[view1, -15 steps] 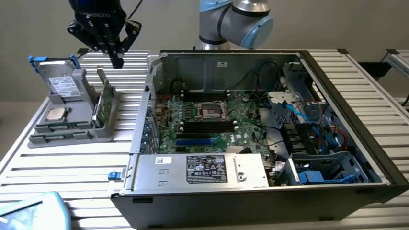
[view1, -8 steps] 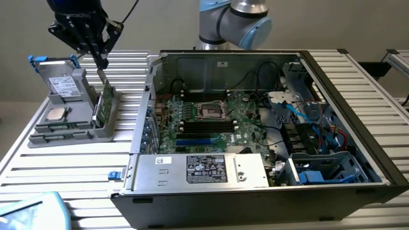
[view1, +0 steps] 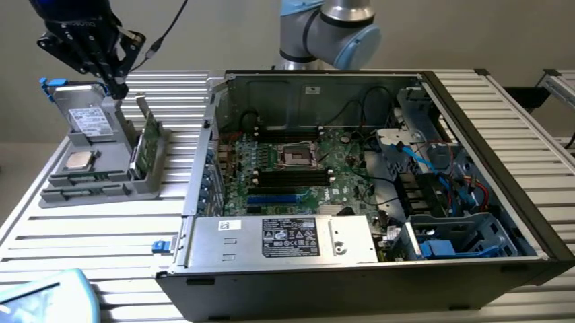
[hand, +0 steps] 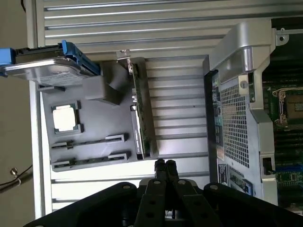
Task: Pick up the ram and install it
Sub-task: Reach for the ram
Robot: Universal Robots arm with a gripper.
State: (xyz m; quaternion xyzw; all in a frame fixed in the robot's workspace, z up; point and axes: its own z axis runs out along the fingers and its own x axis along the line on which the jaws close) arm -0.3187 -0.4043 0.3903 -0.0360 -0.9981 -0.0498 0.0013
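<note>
An expansion card is seen standing on its long edge in a grey holder tray point(view1: 54, 200) point(hand: 94, 109), along the tray's side nearest the open computer case point(view1: 359, 289) point(hand: 236, 52). It is not gripped, and nothing is touching it.

In the same tray a square silver processor point(view1: 81, 159) point(hand: 65, 117) is seated flat in a recess. A grey drive point(view1: 90, 120) point(hand: 45, 71) in a blue frame is propped up at a tilt at the end farthest from the exterior camera. Two narrow slots point(hand: 90, 140) are also set into the tray; they hold the ram. The tray is set on the slatted counter point(view1: 90, 235) point(hand: 180, 28), to the exterior view's left of the case.

Inside the case a green motherboard point(view1: 297, 168) point(hand: 284, 104) is laid flat, and a silver power supply point(view1: 279, 237) is mounted along the near wall.

The end effector point(view1: 118, 87) point(hand: 165, 164) is held above the tray and pointed downward, with its fingers closed together and nothing between them. In the wrist view its tips are seen just past one end of the expansion card, apart from it. The arm's grey-and-blue joint point(view1: 328, 27) is seen behind the case.
</note>
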